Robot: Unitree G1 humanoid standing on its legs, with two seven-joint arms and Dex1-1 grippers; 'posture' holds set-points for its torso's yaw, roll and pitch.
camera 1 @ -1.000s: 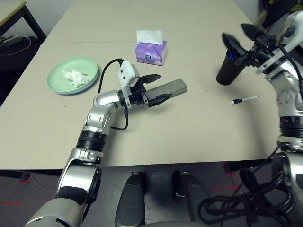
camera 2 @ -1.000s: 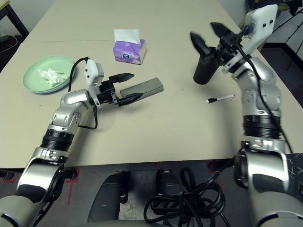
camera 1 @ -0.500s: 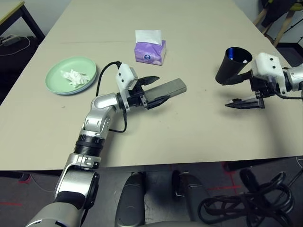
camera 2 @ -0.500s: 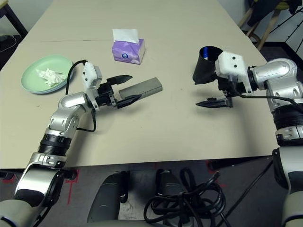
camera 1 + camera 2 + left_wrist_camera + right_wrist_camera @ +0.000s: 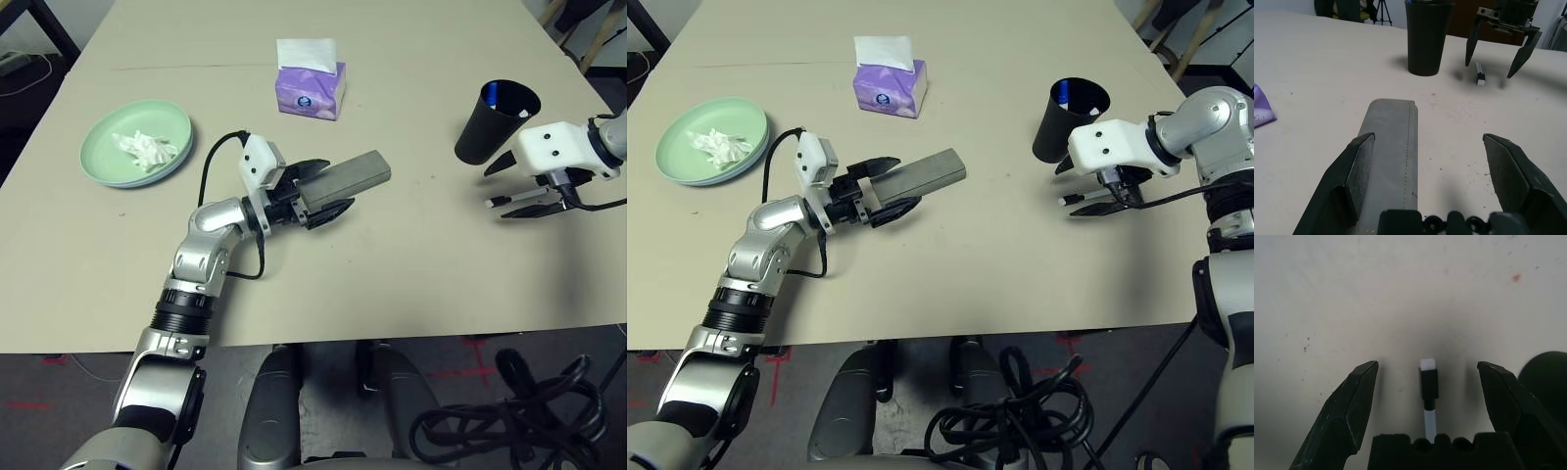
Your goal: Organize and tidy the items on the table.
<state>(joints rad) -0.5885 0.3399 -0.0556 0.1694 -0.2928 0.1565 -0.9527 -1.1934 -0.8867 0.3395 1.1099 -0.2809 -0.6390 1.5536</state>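
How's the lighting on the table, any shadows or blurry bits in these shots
Eye views: even, soft light, a faint shadow on the table beside the black cup. Right wrist view: a dim shadow patch around the white stick, between the right gripper's open fingers. Left wrist view: the left gripper's near fingers look soft, the grey case sharper.

Our left silver forearm reaches forward and inward over the table, its black two-fingered left gripper (image 5: 1427, 171) lying level with the fingers spread wide. Our right arm comes in from the right side, its right gripper (image 5: 1429, 399) tipped downward toward the tabletop, fingers also parted wide.
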